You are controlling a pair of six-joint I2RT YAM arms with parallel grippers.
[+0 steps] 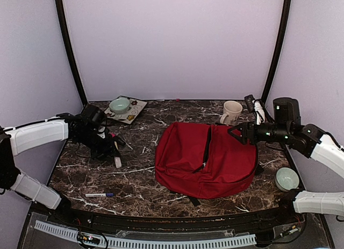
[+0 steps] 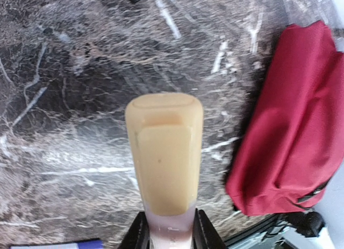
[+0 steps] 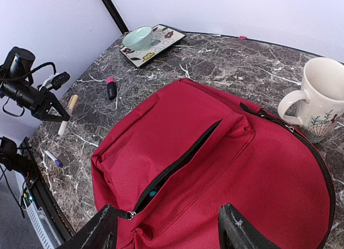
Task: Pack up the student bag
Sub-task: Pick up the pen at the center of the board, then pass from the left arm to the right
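The student bag (image 1: 207,160) is a red backpack lying flat at the table's centre right; it also shows in the right wrist view (image 3: 226,168) and the left wrist view (image 2: 301,125). Its front pocket zipper (image 3: 183,157) is open, and a small teal thing (image 3: 153,193) shows inside. My left gripper (image 1: 107,144) is shut on a stick with a cream cap and a clear body (image 2: 164,152), held low over the marble to the left of the bag. My right gripper (image 3: 167,235) is open and empty, hovering above the bag's right side (image 1: 236,133).
A cream mug (image 1: 232,112) stands behind the bag. A tray (image 1: 134,112) with a green bowl (image 1: 119,105) sits at the back left. A pink-capped black item (image 3: 110,89) and a blue marker (image 1: 99,195) lie on the left. Another green bowl (image 1: 286,179) is at the right edge.
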